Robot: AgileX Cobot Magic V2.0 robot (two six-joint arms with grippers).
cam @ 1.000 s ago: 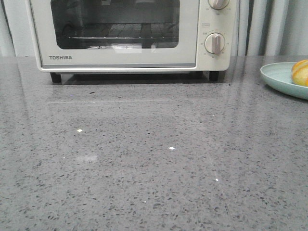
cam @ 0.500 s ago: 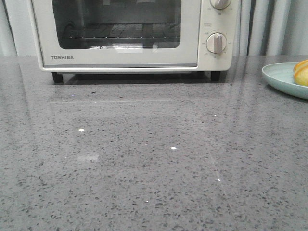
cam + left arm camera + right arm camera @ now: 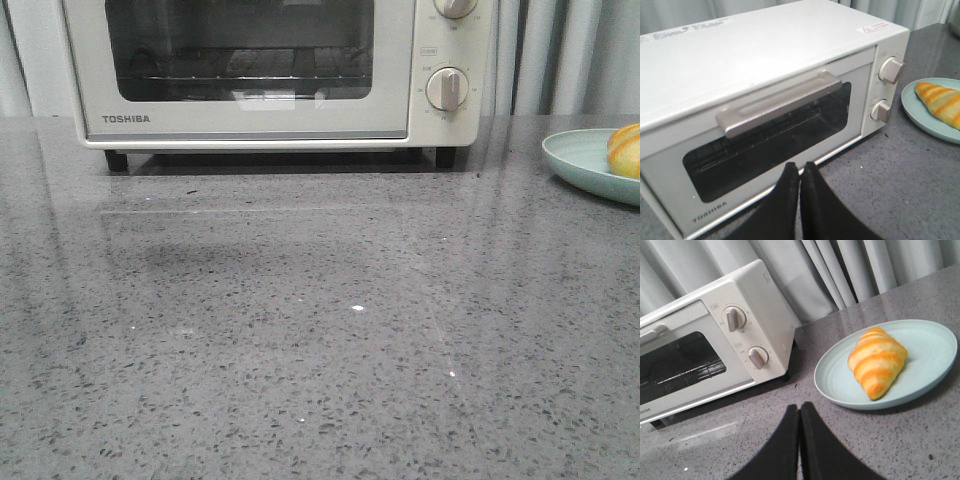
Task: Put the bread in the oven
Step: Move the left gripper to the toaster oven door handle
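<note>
The cream-white Toshiba oven (image 3: 260,120) stands at the back of the grey table with its glass door closed; it also shows in the left wrist view (image 3: 765,85) and the right wrist view (image 3: 710,350). The bread (image 3: 876,361), a golden-orange striped croissant, lies on a pale green plate (image 3: 935,347) to the right of the oven; only its edge shows in the front view (image 3: 625,150), and it shows in the left wrist view (image 3: 942,102). My left gripper (image 3: 799,167) is shut and empty, hovering before the oven door below its handle (image 3: 777,102). My right gripper (image 3: 800,410) is shut and empty, over the table short of the plate.
The plate (image 3: 585,160) sits at the right edge of the front view. Two round knobs (image 3: 447,88) are on the oven's right side. Grey curtains (image 3: 840,270) hang behind the table. Neither arm shows in the front view.
The front view has shifted slightly. A soft shadow now lies on the table in front of the oven, left of centre, and the bright spots there have faded.
</note>
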